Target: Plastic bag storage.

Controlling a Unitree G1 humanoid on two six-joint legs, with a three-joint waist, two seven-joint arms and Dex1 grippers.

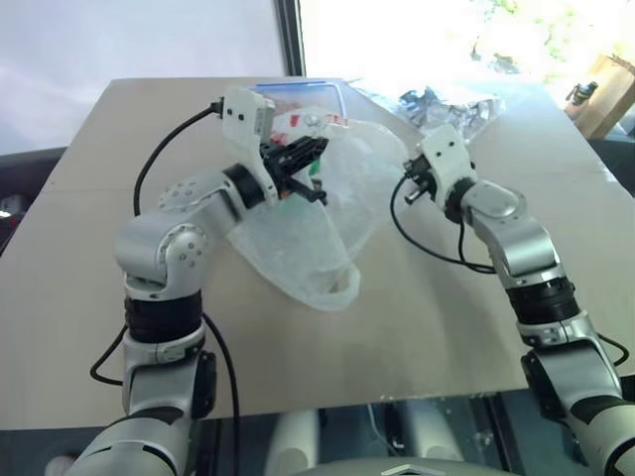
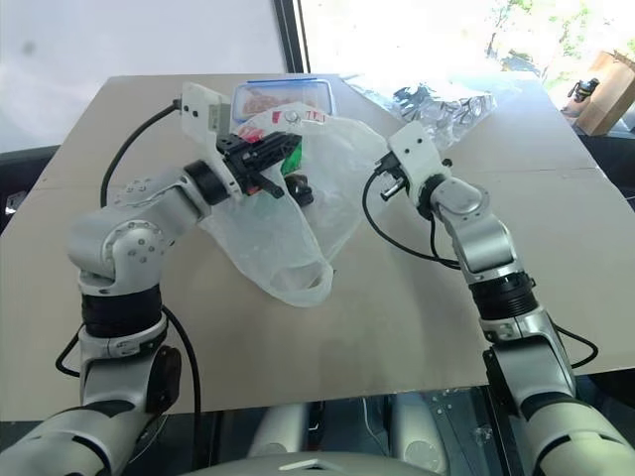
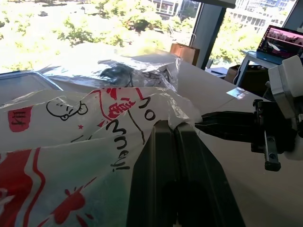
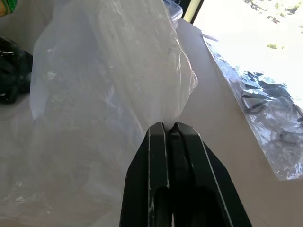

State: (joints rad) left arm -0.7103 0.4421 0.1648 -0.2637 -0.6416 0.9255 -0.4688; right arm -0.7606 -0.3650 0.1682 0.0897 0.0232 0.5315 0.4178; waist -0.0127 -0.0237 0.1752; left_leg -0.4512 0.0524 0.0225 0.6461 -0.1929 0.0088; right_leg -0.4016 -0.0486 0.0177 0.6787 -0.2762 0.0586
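Barely started, I'd say: plastic bag was bunched up mid-table, both tools pinching it, left tool at the printed top, right tool at its side edge.

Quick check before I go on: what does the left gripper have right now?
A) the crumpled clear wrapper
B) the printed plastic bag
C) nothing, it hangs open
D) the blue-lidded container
B: in the left wrist view the left gripper has its fingers shut together on a fold of the plastic bag with the red print, and the head views show the bag lifted at that gripper.
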